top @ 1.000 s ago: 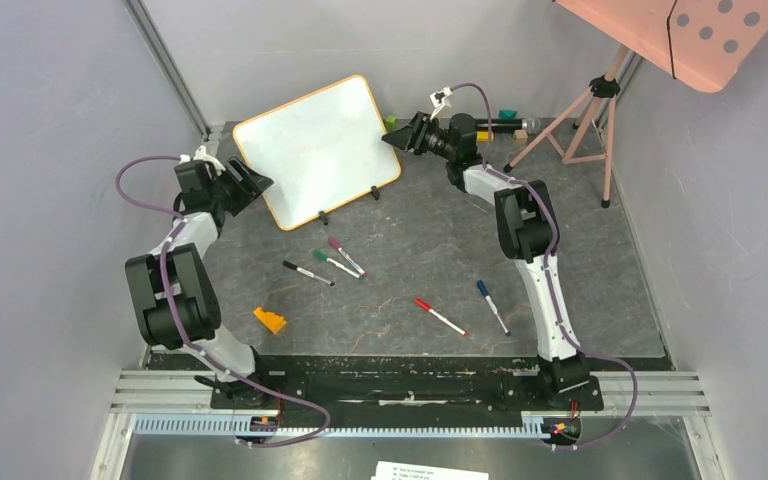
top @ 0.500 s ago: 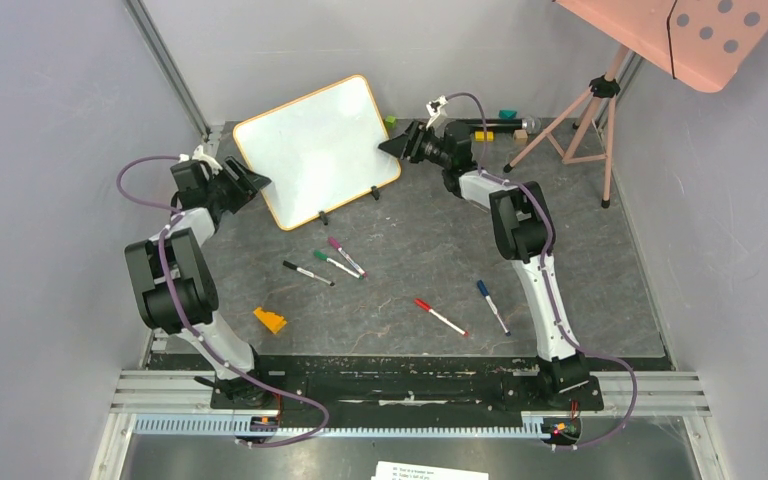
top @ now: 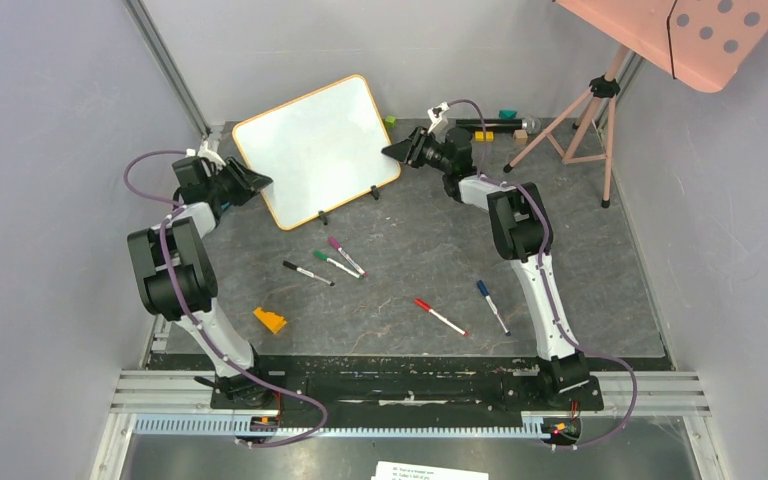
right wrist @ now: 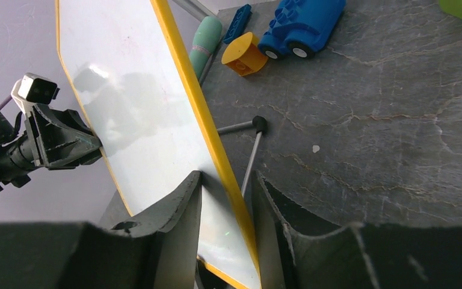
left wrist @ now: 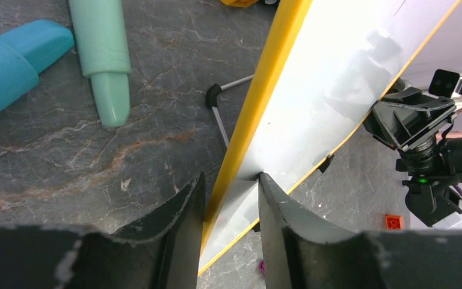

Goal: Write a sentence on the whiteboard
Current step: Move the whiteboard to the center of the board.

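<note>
markers (top: 338,264) scattered mid-table, toys (right wrist: 301,24) crowding behind whiteboard (top: 315,145), tripod (top: 602,88) far right

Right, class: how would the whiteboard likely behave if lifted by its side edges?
Likely stiff: the whiteboard shows a flat, framed face. Probably light, since thin wire legs prop it. Its glossy face may slip where the left gripper and right gripper straddle its edges.

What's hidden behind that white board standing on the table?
Behind the whiteboard: its thin metal prop legs with black tips, a mint cylinder, a yellow piece and a blue toy car. The board itself covers the area behind its middle, so anything there cannot be seen.
</note>
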Motion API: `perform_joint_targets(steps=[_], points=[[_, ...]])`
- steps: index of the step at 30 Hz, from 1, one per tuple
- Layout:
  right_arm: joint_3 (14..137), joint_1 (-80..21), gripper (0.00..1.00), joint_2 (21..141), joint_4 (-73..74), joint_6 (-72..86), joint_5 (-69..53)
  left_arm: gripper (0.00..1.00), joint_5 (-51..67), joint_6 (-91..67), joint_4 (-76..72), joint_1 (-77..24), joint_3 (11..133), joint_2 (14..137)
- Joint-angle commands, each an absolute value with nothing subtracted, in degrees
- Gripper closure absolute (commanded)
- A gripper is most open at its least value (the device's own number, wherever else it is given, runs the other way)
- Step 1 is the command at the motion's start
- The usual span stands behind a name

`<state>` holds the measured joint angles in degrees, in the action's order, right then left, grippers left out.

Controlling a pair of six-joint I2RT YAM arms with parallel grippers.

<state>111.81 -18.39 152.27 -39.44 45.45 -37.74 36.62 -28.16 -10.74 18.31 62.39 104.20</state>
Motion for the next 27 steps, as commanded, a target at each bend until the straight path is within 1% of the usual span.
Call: perform_joint_targets(steps=[1,2,4,6,10,11,20,27], points=[[110.05,-18.45,0.66,151.06,-42.14,45.75,-39.62,0.64,40.14,-27.15,-13.46,18.29,64.94,106.15],[109.48,-18.46,0.68,150.79,-42.31,45.73,-39.71,0.67,40.44,-27.06,-13.52,18.29,65.04,106.40],[108.65,-18.46,0.73,150.32,-42.73,45.76,-40.04,0.72,41.02,-26.71,-13.18,18.11,64.94,106.47],[108.23,-18.46,0.80,149.95,-42.64,45.57,-40.49,0.78,41.04,-25.81,-12.67,17.77,64.49,106.18],[107.21,-18.29,0.90,149.05,-42.43,45.11,-41.20,0.95,41.13,-23.80,-11.46,16.76,63.26,105.18],[106.64,-18.15,0.92,148.62,-42.52,44.91,-41.30,0.98,40.96,-23.30,-11.11,16.47,62.88,104.91],[95.95,-15.68,1.00,141.32,-44.65,42.81,-41.79,0.98,38.88,-19.31,-10.77,12.16,56.78,100.28],[82.40,-14.29,1.00,132.99,-47.27,40.12,-41.92,0.98,37.75,-18.64,-11.62,8.28,52.96,96.58]])
